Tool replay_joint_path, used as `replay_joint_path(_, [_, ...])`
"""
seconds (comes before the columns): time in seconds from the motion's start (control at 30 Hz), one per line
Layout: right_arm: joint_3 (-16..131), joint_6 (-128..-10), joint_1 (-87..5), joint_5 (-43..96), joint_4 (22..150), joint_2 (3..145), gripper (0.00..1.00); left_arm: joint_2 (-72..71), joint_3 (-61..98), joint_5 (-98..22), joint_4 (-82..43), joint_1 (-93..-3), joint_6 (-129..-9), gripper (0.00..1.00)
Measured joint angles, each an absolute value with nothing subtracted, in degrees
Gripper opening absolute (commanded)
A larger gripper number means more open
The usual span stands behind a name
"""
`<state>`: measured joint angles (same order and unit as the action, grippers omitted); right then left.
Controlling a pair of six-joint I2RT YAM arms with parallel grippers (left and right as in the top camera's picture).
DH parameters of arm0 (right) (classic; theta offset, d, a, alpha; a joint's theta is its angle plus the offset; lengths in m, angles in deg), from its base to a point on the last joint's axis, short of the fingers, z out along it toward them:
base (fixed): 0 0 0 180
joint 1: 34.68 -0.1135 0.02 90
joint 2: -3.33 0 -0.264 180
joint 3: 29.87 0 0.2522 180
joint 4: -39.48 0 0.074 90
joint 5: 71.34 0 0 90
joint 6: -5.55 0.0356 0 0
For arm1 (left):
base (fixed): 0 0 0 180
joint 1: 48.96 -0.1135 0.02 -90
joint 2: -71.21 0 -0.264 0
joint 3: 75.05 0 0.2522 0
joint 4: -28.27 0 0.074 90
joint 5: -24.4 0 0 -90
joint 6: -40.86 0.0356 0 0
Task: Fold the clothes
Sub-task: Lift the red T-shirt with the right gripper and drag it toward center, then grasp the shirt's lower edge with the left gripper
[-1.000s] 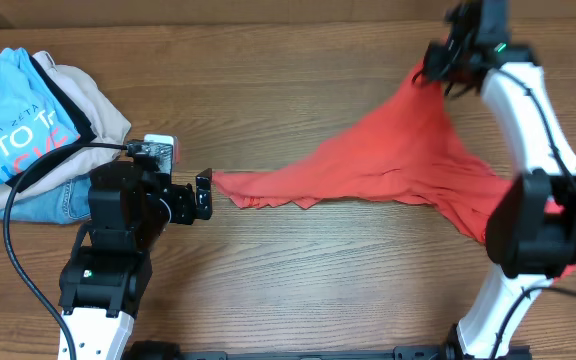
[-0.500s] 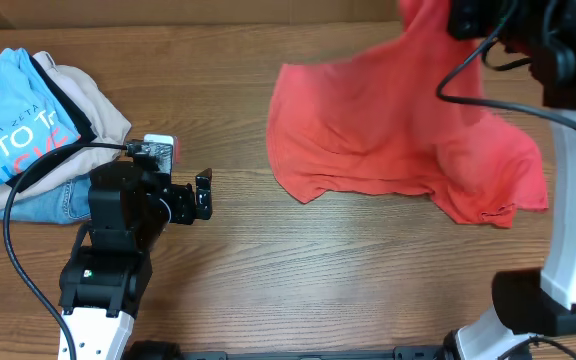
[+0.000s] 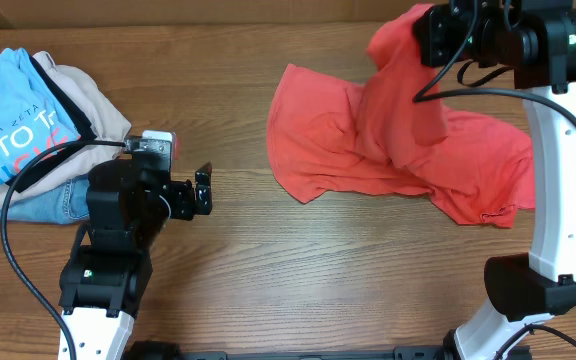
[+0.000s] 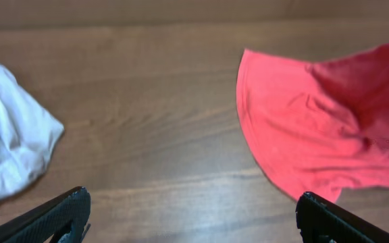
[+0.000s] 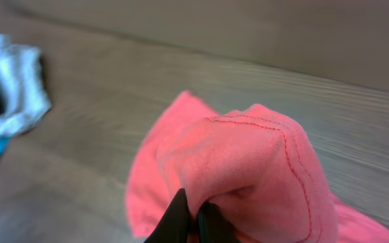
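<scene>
Overhead, right claw raised, clamped on coral T-shirt; left claw apart, well above table

Brown wooden table; coral-red T-shirt right; light-blue T-shirt, beige garment piled left

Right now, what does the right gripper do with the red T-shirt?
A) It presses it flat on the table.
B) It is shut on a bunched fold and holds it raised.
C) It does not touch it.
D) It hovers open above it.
B: the right gripper is shut on a fold of the red T-shirt, held up while the rest lies on the table.
</scene>
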<state>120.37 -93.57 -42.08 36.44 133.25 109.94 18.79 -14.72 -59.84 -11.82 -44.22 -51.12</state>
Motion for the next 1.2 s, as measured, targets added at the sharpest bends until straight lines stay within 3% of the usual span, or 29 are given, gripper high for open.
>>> replay_joint_path(0.2, [120.4, -97.7, -46.8, 41.1, 135.9, 109.9, 0.04, 18.8, -14.7, -59.8, -9.5, -44.2, -51.1, 1.0])
replay_joint_path(0.43, [120.4, -99.1, -61.4, 40.6, 138.0, 109.9, 0.04, 18.8, -14.7, -59.8, -9.5, -44.2, -51.1, 1.0])
replay_joint_path(0.47, [120.4, -99.5, -64.4, 40.3, 139.1, 109.9, 0.08, 18.8, -14.7, -59.8, -9.5, -44.2, -51.1, 1.0])
replay_joint_path(0.53, [120.4, -99.9, -67.1, 40.2, 140.3, 109.9, 0.32, 18.8, -14.7, -59.8, -9.5, -44.2, -51.1, 1.0])
replay_joint_path(0.7, [120.4, -101.0, -72.5, 34.2, 141.4, 109.9, 0.36, 18.8, -14.7, -59.8, -9.5, -44.2, -51.1, 1.0])
replay_joint_path(0.87, [120.4, -96.7, -70.9, 22.3, 140.8, 109.9, 0.5, 18.8, -14.7, -59.8, -10.7, -44.2, -51.1, 1.0])
replay_joint_path(1.2, [120.4, -88.8, -58.9, 12.9, 140.9, 109.9, 0.56, 17.5, -14.6, -57.2, -21.4, -44.2, -51.1, 1.0])
